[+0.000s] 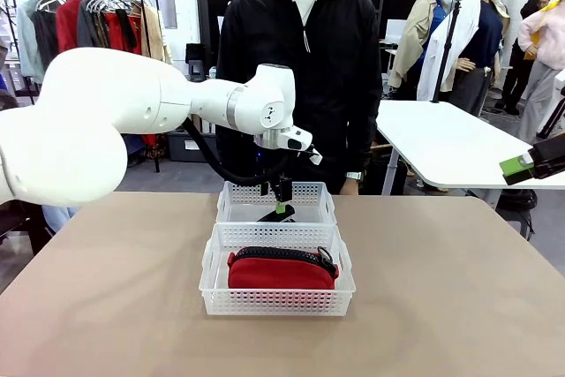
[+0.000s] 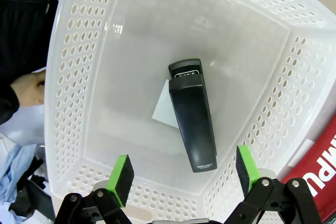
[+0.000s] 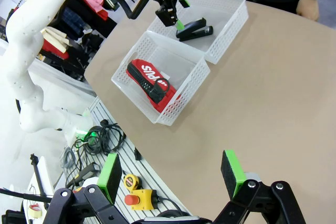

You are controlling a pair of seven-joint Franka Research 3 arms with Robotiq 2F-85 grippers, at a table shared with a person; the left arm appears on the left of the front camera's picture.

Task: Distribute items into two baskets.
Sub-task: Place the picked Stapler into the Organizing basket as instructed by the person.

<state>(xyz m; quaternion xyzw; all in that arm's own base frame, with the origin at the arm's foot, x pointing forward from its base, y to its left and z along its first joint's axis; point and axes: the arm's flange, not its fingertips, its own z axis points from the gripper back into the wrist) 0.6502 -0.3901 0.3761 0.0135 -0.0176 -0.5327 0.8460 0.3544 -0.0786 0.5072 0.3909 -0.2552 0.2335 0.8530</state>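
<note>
The stapler (image 2: 192, 121) lies loose at centre frame in the far basket (image 1: 231, 205), below the spread, empty left gripper (image 2: 181, 174); the rim could be clipped on withdrawal.

Bright, even overhead light filled the room; shadows stayed soft, wrist views bowed at the edges, focus sharp.
</note>
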